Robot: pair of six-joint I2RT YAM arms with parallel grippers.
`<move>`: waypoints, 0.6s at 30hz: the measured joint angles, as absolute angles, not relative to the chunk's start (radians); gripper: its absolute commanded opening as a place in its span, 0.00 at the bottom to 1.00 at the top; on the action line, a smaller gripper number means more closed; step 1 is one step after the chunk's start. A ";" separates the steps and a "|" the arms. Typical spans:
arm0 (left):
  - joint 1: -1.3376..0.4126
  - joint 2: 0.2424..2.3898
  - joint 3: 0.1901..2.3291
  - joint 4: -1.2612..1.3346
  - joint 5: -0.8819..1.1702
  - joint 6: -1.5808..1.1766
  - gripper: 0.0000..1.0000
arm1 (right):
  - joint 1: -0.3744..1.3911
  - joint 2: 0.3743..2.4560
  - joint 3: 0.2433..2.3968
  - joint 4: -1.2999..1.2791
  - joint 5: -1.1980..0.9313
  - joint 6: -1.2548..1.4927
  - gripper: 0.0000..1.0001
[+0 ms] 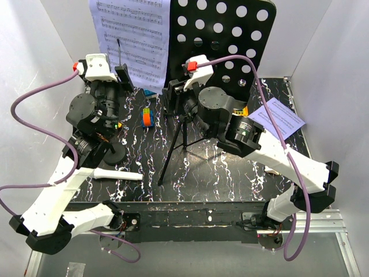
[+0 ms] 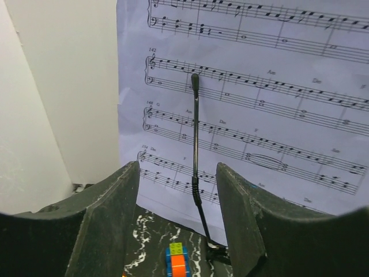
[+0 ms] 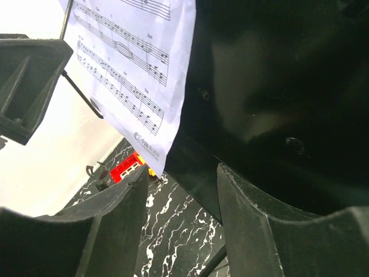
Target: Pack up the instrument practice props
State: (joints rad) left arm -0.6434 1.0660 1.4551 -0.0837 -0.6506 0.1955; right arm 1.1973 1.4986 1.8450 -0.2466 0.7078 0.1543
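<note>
The black music stand [image 3: 277, 86] stands at the back of the marbled table [image 1: 219, 167], its perforated desk upright and its tripod legs spread between the two arms. The right gripper [image 3: 183, 222] is raised to the desk's lower left corner; its fingers are parted and grip nothing, with the desk's bottom ledge running just ahead of the gap. Whether the ledge touches a finger cannot be told. A large page of sheet music [image 1: 132, 34] hangs on the desk's left side, overhanging its edge. The left gripper [image 2: 177, 216] faces this page from near by, fingers half spread and empty. A second, smaller page [image 1: 278, 117] lies flat on the table at the right, well apart from both grippers. The white microphone [image 1: 118, 175] lies on its side beside the left forearm, well behind that gripper. A thin black rod [image 2: 196, 144] rises in front of the hanging page, just beyond the left fingers. Small toy blocks [image 2: 177, 261] sit on the table below the gap.
</note>
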 measured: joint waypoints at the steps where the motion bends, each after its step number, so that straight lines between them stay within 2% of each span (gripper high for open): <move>1: -0.643 1.055 1.449 -0.086 -0.635 0.181 0.57 | 1.197 1.499 1.843 -0.240 0.702 0.155 0.61; 8: -0.643 1.038 1.448 -0.104 -0.566 0.130 0.58 | 1.196 1.520 1.875 -0.226 0.684 0.155 0.66; 14: -0.643 1.044 1.448 -0.121 -0.535 0.105 0.58 | 1.178 1.579 1.941 -0.238 0.672 0.180 0.66; 18: -0.643 1.043 1.448 -0.120 -0.528 0.098 0.59 | 1.155 1.612 1.977 -0.258 0.649 0.210 0.62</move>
State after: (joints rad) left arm -0.6434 1.0431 1.4475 -0.1204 -0.5278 0.0978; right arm 1.1549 1.6119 1.9774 -0.2581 0.6495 0.2100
